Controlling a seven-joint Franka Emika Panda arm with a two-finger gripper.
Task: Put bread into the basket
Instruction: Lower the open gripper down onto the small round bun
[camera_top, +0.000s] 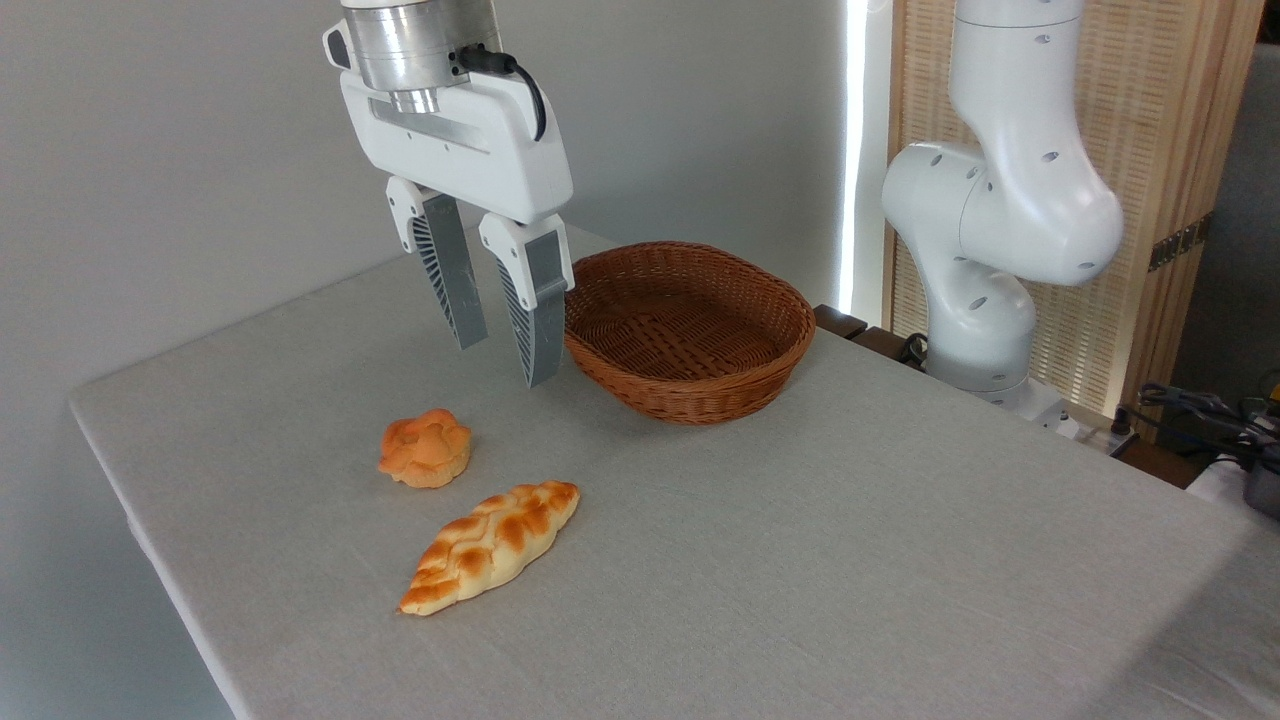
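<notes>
- Step in hand, as I judge it: the approach. The bread (425, 447) lies untouched on the table (800, 560) and the basket (688, 330) is empty.
- The gripper (505, 362) hangs in the air with its 2 fingers (452, 270) spread apart, a clear gap between them; they hold nothing and touch nothing.
- The bread sits below the fingertips and a little to their left, apart from them.
- The basket stands just to the right of the fingers, its near rim partly hidden behind the right finger.
- A braided loaf (492, 545) lies below the fingers, nearer the camera than the bread; it is not the target.
- Next move likely calls for shifting the fingers over the bread, then lowering them to straddle it before closing, clear of the loaf.
</notes>
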